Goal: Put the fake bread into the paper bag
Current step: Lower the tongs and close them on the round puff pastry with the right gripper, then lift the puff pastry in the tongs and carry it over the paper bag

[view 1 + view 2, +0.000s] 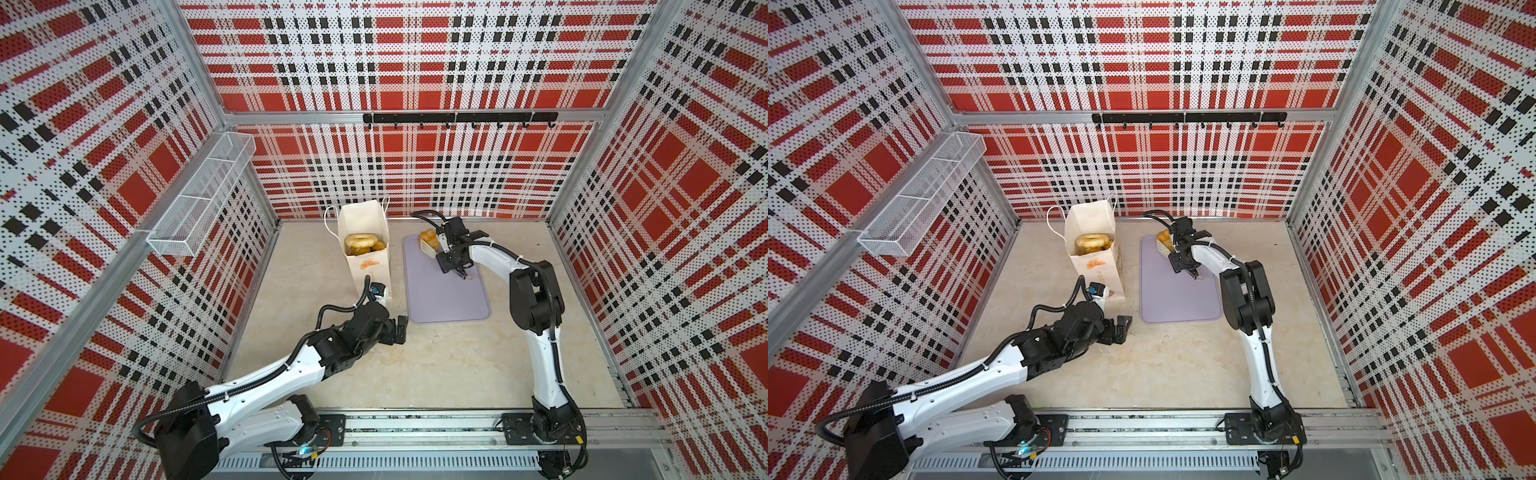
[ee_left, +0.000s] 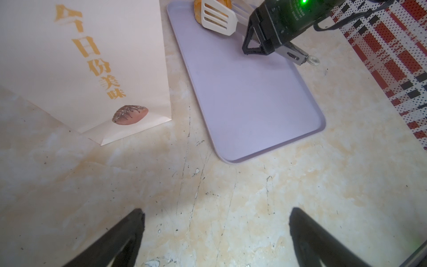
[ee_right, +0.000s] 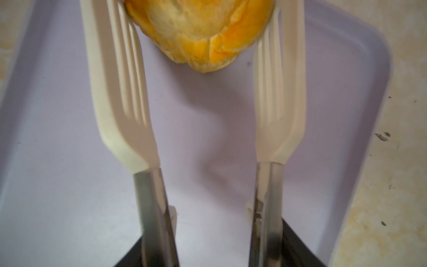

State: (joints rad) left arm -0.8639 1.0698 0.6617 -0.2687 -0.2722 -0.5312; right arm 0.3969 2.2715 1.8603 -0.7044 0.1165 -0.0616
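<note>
One golden piece of fake bread [image 1: 428,238] [image 1: 1163,237] [image 3: 201,32] sits at the far end of the lilac tray [image 1: 449,299]. My right gripper [image 1: 448,254] [image 3: 213,254] is part open around white-bladed metal tongs [image 3: 120,92]. The two slotted blades flank that piece closely on both sides. The paper bag [image 1: 368,268] [image 1: 1097,268] [image 2: 80,57] stands upright left of the tray. Inside it lie a ring doughnut [image 1: 360,241] [image 1: 1094,241] and other pastries. My left gripper [image 1: 400,329] [image 2: 216,211] hangs open and empty low over the table, near the bag's front corner.
A white wire-mesh basket [image 1: 199,195] hangs on the left wall. A black hook rail [image 1: 459,118] runs along the back wall. The tray's near half [image 2: 254,104] carries nothing. Plaid walls close in the marble table [image 1: 415,365] on three sides.
</note>
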